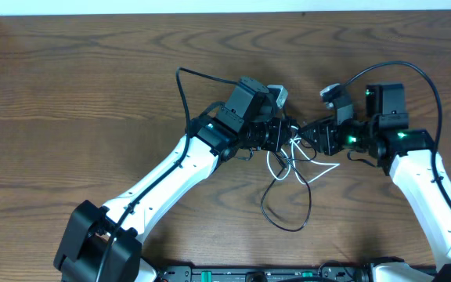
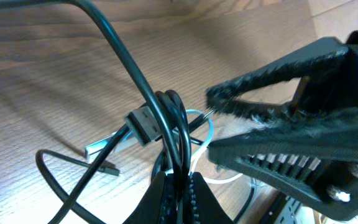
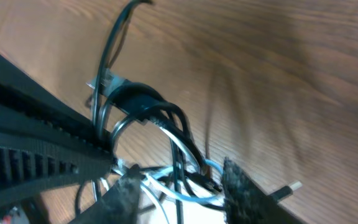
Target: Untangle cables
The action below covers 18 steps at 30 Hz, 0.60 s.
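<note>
The cables hang tangled above the table's middle: a white cable (image 1: 316, 170) and black cables (image 1: 286, 222) looping toward the front. My left gripper (image 1: 279, 138) is shut on a bundle of black cable loops (image 2: 174, 115), seen in the left wrist view at its jaws (image 2: 178, 182); a black plug (image 2: 143, 122) sits on that bundle. My right gripper (image 1: 307, 134) faces it, open, its fingers (image 3: 179, 173) straddling the white cable (image 3: 166, 186) and black strands (image 3: 143, 101) without closing on them. The white cable (image 2: 207, 127) shows behind the bundle.
The right gripper's fingers (image 2: 278, 127) fill the right of the left wrist view, close to the left jaws. A loose plug (image 3: 288, 189) hangs above the wood table (image 1: 92, 94). Thicker arm cords arch over each wrist (image 1: 402, 67).
</note>
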Tool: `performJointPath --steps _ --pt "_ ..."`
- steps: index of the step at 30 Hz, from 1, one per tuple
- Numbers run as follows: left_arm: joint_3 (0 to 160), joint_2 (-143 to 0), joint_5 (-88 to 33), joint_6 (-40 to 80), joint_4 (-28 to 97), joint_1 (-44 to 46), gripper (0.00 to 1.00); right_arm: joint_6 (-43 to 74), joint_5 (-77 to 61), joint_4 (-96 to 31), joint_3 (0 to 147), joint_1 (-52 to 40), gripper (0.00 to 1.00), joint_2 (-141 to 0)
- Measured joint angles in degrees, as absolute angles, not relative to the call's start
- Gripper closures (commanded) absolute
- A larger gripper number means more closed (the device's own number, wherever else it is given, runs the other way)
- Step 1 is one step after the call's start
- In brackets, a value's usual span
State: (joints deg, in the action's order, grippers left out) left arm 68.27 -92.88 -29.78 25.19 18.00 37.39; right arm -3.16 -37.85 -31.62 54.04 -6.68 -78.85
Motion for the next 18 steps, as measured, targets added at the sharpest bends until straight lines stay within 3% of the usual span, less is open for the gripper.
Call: performJointPath --steps 2,7,14,18 --pt "68.27 -92.88 -30.20 25.19 17.87 37.39 0.93 -3.40 -37.85 -31.59 54.04 -7.62 0.59 -78.85" --pt "68.27 -92.88 -33.45 25.06 16.80 37.28 0.93 -3.44 -36.07 -31.59 54.04 -8.54 0.59 -78.85" --pt "68.27 -92.88 -38.61 24.95 16.43 37.30 0.93 -3.44 -33.67 -31.00 54.04 -8.60 0.60 -78.85" --pt "68.27 -92.88 -40.60 23.94 16.45 37.28 0.93 -3.62 -32.88 -30.65 54.04 -8.60 0.68 -78.85"
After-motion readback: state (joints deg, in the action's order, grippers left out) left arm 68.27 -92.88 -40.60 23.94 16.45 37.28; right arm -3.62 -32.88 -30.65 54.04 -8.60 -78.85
